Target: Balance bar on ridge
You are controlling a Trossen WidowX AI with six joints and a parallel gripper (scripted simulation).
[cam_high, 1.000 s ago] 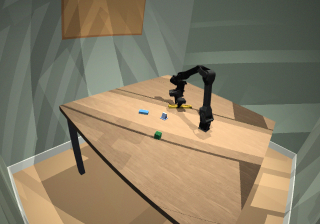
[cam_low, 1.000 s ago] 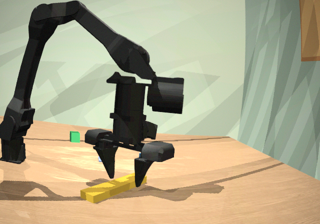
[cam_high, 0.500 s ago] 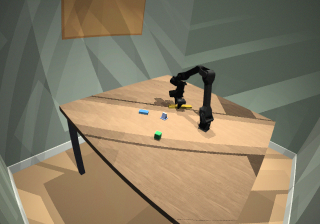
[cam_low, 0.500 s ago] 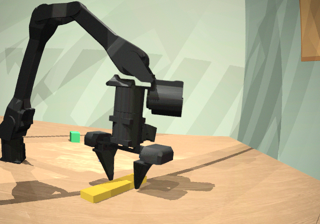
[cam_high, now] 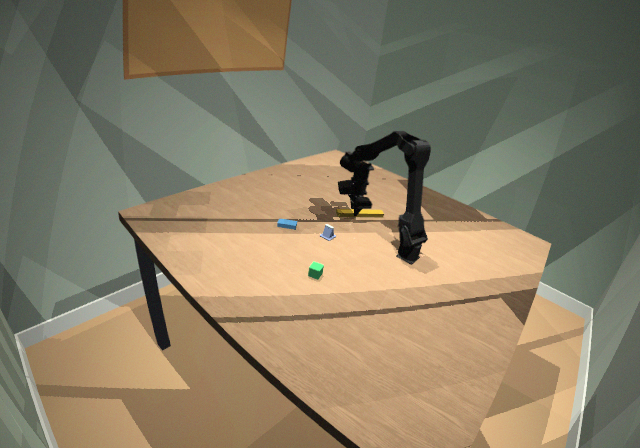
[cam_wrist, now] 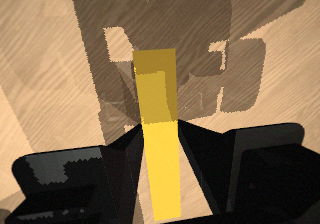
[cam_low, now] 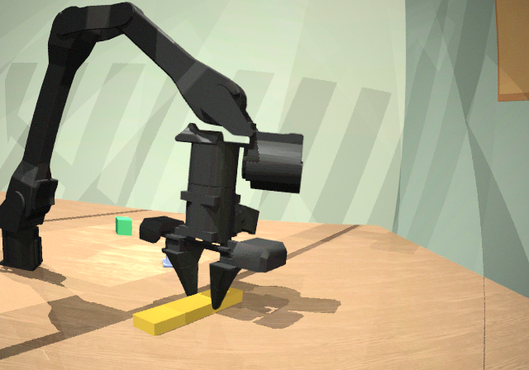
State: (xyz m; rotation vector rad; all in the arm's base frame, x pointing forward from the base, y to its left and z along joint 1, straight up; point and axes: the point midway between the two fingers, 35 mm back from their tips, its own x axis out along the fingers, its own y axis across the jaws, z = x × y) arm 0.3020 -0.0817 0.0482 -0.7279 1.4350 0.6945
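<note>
The yellow bar lies flat on the wooden table. My gripper points straight down and its two fingers press on the bar's long sides, somewhat off its middle in the top and exterior views. The bar rests on the table under the fingers. The ridge, a small pale blue wedge, stands apart from the bar, nearer the table's middle. It is mostly hidden behind the gripper in the exterior view.
A blue block lies left of the ridge. A green cube sits nearer the table's front. The arm's base stands to the right of the bar.
</note>
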